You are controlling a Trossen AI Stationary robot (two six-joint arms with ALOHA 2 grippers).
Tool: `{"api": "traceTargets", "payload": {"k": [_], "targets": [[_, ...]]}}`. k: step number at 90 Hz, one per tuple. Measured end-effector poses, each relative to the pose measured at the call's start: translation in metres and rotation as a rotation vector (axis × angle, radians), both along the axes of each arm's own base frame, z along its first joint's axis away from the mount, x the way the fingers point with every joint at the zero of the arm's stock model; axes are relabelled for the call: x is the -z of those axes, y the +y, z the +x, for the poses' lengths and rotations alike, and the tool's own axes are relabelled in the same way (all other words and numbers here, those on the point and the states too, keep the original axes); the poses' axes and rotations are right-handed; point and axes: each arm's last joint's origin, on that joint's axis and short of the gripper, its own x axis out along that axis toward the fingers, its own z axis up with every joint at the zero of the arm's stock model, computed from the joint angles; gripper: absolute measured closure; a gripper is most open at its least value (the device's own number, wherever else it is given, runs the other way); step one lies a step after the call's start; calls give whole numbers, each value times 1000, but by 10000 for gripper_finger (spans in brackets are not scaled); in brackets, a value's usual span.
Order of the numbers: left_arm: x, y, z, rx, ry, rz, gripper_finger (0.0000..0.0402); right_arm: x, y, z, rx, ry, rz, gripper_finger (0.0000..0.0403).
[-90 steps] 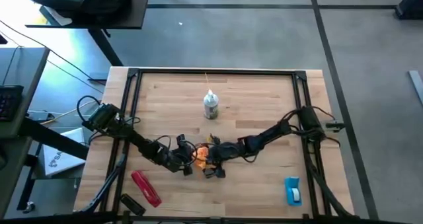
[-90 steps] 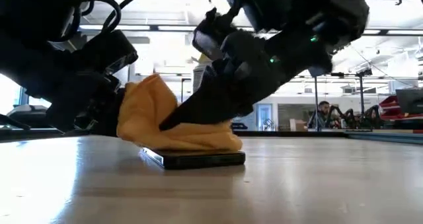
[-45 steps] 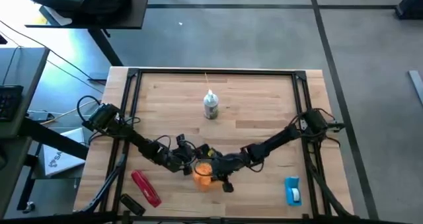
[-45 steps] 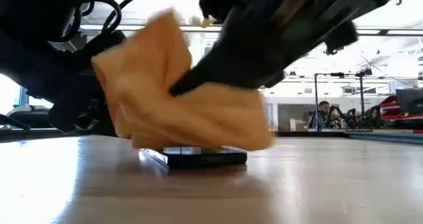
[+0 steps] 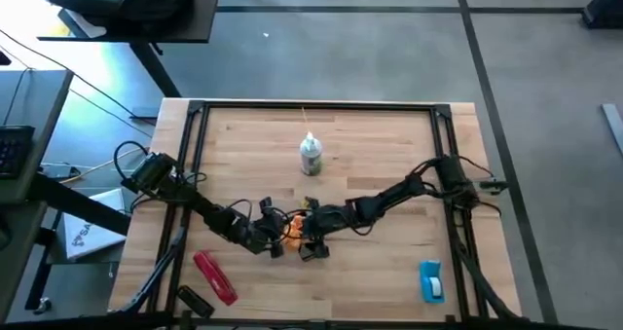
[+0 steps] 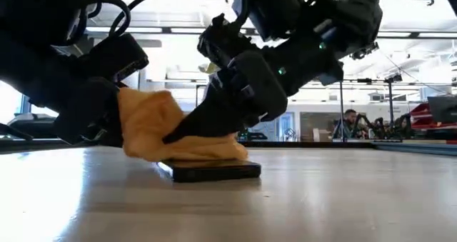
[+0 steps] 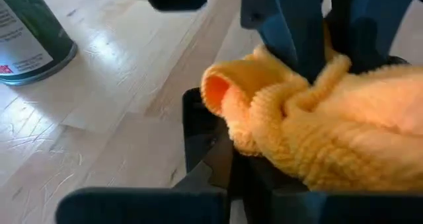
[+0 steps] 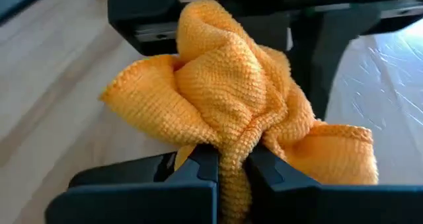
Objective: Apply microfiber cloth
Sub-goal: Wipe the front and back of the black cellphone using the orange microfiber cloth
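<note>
The orange microfiber cloth [image 6: 151,124] lies bunched on the left end of a flat black phone [image 6: 214,171], which rests on the wooden table, near its front middle. My right gripper [image 8: 232,166] comes in from the table's right and is shut on the cloth [image 5: 291,230]. My left gripper [image 5: 269,238] stands close against the cloth's left side, with the phone's end [image 7: 201,135] just ahead of it. The cloth hides where the phone meets that gripper. My right gripper pinches a gathered fold of the cloth [image 8: 231,151] between its two fingers, several layers thick. The fingers [image 6: 187,126] slant down from the table's right side. The cloth bulges beyond the fingertips, and its underside rests on the phone's top face.
A green spray bottle [image 5: 310,157] stands upright toward the table's far middle. A red oblong tool [image 5: 216,276] and a small black object [image 5: 193,299] lie at the near left. A blue object [image 5: 431,280] lies at the near right. A black frame [image 5: 316,106] borders the table.
My right gripper swept the cloth along the phone toward the table's near edge, then back toward the far side. The cloth flared up loosely during the sweep and now sits bunched low on the phone again. The phone stayed where it was.
</note>
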Motion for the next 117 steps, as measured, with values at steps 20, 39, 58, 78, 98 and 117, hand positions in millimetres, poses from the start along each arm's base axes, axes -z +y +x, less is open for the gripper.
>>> {"api": "traceTargets", "payload": {"k": [20,39,58,78,98,117], "targets": [[0,1,1,0,2,-3,401,1,28,-8,-33,45,104,400],[0,1,1,3,7,-5,401,1,62,-21,-51,105,242,400],[0,1,1,14,14,-2,401,-44,62,-26,-122,106,230,400],[0,1,1,16,15,-3,401,-65,12,-28,98,110,-191,400],[0,1,1,16,16,-2,401,-28,-20,-10,82,165,-92,400],[1,1,0,24,24,-9,401,-14,3,-9,56,180,53,400]]}}
